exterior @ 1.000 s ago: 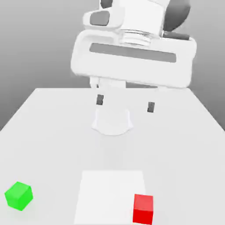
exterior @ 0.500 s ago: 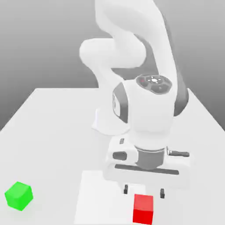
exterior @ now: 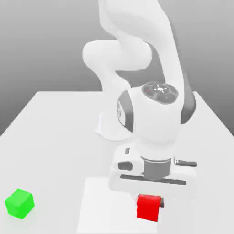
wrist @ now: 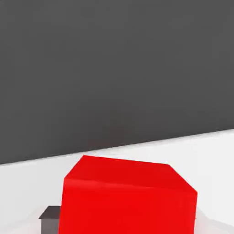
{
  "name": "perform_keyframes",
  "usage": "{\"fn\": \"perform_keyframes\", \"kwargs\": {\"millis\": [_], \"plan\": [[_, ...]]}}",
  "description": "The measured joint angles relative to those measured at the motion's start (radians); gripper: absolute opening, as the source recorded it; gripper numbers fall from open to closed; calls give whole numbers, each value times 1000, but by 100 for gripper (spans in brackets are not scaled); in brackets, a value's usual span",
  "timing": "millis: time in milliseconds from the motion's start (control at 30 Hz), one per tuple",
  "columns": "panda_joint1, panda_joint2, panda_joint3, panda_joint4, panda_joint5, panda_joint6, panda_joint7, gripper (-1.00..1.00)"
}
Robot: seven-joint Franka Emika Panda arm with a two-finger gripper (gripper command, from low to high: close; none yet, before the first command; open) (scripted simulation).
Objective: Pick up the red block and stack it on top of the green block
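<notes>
The red block (exterior: 148, 208) is near the table's front edge, right of centre in the exterior view. My gripper (exterior: 149, 202) has come down over it and is shut on it; a dark fingertip (exterior: 161, 204) shows against its right face. The block looks slightly raised off the table. In the hand view the red block (wrist: 128, 196) sits close up, with a dark finger (wrist: 49, 214) at its side. The green block (exterior: 19, 203) rests alone on the table at the exterior view's far left, well apart from the gripper.
A brighter white square patch (exterior: 107, 205) marks the white table (exterior: 55, 137) under and beside the red block. The arm's base (exterior: 114, 130) stands at the table's middle back. Open table lies between the two blocks.
The hand dropped from high above the table to the red block. Its fingers closed on the block, which now sits a little higher than before. The green block has not moved.
</notes>
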Motion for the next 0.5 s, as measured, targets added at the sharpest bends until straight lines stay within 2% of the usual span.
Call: {"fn": "perform_keyframes", "kwargs": {"millis": [300, 433, 467, 500], "plan": [[-179, -55, -229, 5, 103, -54, 286, -100], [-264, 51, -308, 39, 176, 18, 385, -100], [-277, 84, -310, 45, 192, 44, 389, 100], [-277, 84, -310, 45, 192, 44, 389, 100]]}}
